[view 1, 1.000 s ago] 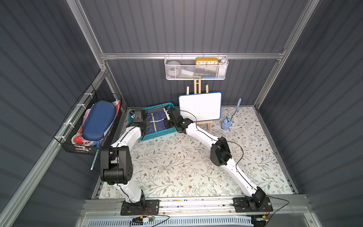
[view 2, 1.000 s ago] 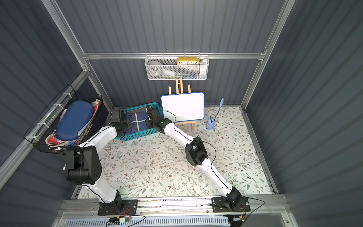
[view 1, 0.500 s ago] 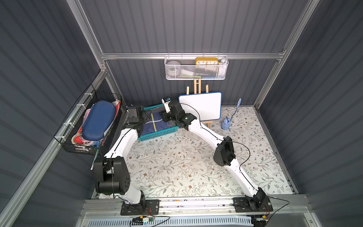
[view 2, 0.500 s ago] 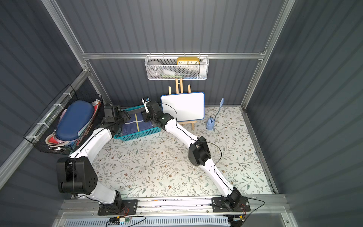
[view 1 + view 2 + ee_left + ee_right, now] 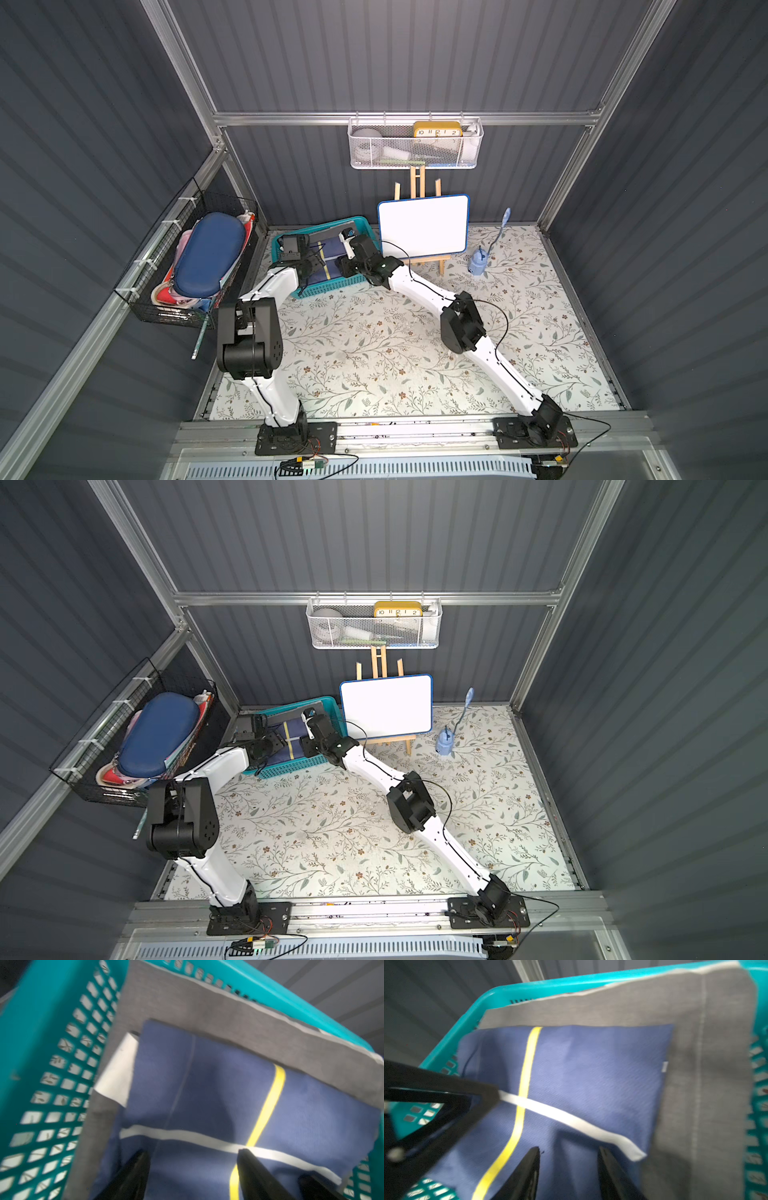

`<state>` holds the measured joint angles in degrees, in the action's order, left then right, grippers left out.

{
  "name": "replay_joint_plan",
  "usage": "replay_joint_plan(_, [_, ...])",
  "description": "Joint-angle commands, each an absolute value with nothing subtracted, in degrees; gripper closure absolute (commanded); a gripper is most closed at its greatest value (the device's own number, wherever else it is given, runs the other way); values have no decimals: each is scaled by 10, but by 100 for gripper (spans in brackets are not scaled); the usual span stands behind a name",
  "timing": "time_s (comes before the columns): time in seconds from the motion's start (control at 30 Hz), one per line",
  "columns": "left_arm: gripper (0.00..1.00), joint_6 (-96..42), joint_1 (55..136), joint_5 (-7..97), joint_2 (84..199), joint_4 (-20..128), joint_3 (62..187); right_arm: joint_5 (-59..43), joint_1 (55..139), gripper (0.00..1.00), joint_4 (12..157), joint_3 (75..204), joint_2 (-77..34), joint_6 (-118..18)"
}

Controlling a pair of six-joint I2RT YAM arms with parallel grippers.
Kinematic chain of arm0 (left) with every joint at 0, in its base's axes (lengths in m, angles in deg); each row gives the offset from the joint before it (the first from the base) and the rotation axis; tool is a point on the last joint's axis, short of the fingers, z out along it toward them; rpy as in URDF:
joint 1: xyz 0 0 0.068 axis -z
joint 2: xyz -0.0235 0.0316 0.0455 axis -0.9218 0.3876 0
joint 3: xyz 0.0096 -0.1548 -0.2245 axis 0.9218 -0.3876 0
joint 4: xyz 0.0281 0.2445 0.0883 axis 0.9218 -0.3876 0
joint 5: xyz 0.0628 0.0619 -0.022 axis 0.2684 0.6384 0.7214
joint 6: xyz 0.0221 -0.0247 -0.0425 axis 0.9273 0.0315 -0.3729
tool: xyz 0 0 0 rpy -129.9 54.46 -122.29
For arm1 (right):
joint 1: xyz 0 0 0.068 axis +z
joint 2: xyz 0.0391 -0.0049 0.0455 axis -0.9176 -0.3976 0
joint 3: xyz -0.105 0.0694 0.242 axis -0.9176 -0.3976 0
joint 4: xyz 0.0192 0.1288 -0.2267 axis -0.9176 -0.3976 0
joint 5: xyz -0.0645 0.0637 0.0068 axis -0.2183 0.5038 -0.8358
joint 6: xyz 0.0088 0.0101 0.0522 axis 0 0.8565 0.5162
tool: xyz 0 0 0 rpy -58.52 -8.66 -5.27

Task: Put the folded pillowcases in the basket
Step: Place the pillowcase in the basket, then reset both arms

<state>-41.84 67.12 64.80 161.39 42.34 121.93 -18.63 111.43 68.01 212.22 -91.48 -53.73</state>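
the left fingers (image 5: pixel 137 1174) stand wide apart just over one side of the pillowcase (image 5: pixel 207 1088), gripping nothing. the pillowcase, dark blue with a yellow stripe and a white one, lies flat inside the basket (image 5: pixel 328 287), on top of a grey cloth (image 5: pixel 187 1007). the basket sits at the back left of the worktop (image 5: pixel 374 353). the right fingers (image 5: pixel 529 1167) are apart too, low over the other side of the pillowcase. a soft ridge of cloth lies between them, but i see no pinch on it.

by my reading the placing is done and the step in hand is letting go and drawing clear. to do it well, both arms should rise straight up first with the fingers spread, so no fold is snagged and dragged over the rim. the left arm has its elbow near the black wire basket (image 5: pixel 174 318) on the side wall and should mind it when swinging back. the right fingers need the most care, since that ridge could catch a tip. the right arm should also keep off the whiteboard (image 5: pixel 424 226), which stands just beside the basket.
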Motion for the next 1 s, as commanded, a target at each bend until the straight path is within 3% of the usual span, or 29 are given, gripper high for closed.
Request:
replay_joint_plan(0.0, [28,-436,665,662,1602,407,1206,-208,1096,51,650,2131,-905,-519])
replay_joint_plan(0.27, [27,-441,665,677,1487,442,1139,-198,1105,50,657,2043,-794,-545])
replay_joint_plan(0.5, [12,-424,676,649,1331,572,979,-236,1112,45,807,1702,-552,-554])
replay_joint_plan(0.53, [1,-421,680,650,1317,585,961,-248,1112,44,829,1647,-516,-556])
replay_joint_plan(0.6, [0,-410,689,664,1295,616,926,-279,1112,43,864,1562,-451,-562])
replay_joint_plan(0.77, [0,-366,704,722,1258,708,847,-386,1105,34,909,1371,-305,-590])
replay_joint_plan(0.97, [0,-254,717,796,1201,936,709,-533,1064,15,981,1163,-159,-652])
